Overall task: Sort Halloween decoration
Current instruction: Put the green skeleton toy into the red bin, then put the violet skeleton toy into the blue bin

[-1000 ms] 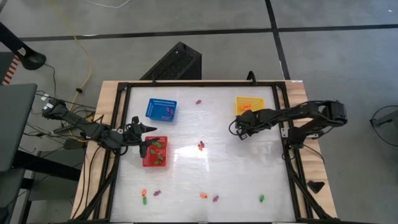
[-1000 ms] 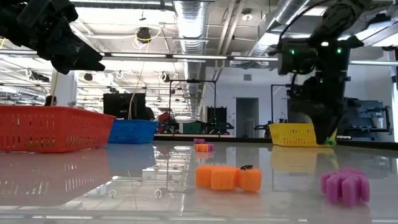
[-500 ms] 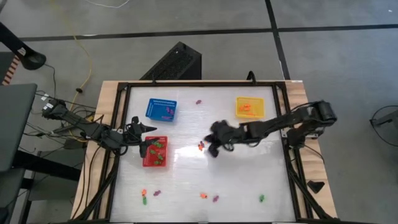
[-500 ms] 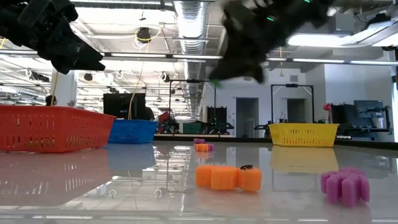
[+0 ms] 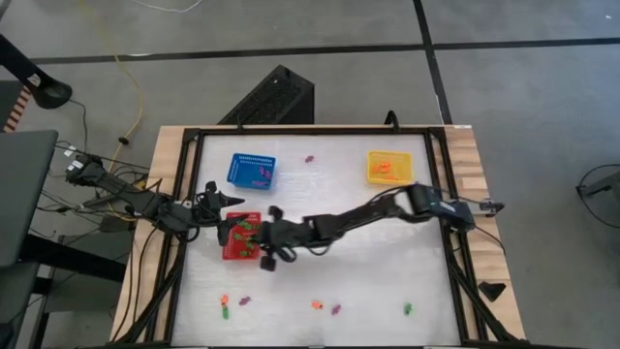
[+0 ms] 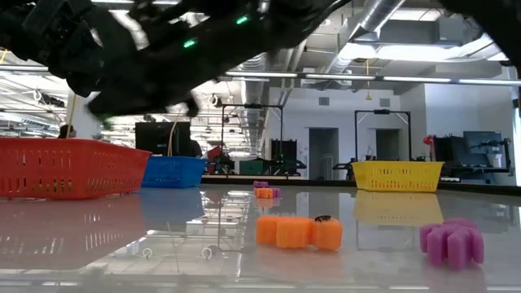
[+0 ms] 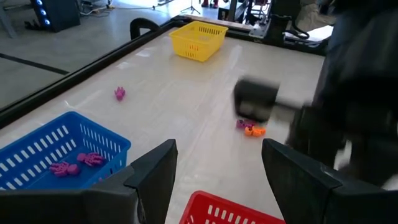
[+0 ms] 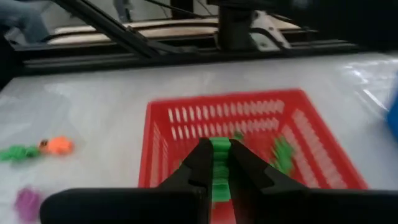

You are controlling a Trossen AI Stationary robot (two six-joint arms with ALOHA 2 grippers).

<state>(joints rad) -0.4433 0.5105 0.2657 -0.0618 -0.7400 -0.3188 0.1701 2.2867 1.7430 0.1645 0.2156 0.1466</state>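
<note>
My right arm reaches across the table from its right side. Its gripper [image 5: 263, 249] [image 8: 219, 149] is over the red mesh basket [image 5: 240, 242] [image 8: 249, 112] and is shut on a small green trinket [image 8: 219, 167]. More green trinkets [image 8: 283, 151] lie inside that basket. My left gripper [image 5: 225, 223] [image 7: 217, 152] hovers open at the basket's left far corner and touches nothing. Loose orange, green and purple trinkets lie near the table's near edge [image 5: 317, 304] [image 5: 408, 309], with one purple trinket [image 5: 309, 158] at the far side. My right gripper pinches the green trinket [image 8: 219, 171] between its two fingers; the piece shows in the narrow gap between the fingertips [image 8: 200, 155]. The fingers come at it from the table's right. The trinket is lifted clear, above the red basket's side wall.
A blue basket [image 5: 252, 172] with purple trinkets [image 7: 78, 162] stands far left; a yellow basket [image 5: 388, 167] with orange pieces stands far right. An orange and purple pair [image 7: 249, 129] lies mid-table beneath my right arm. A black frame [image 5: 184, 194] edges the table.
My right gripper has swept fast from beside the yellow basket toward the table's left edge, and now hangs over the red basket.
</note>
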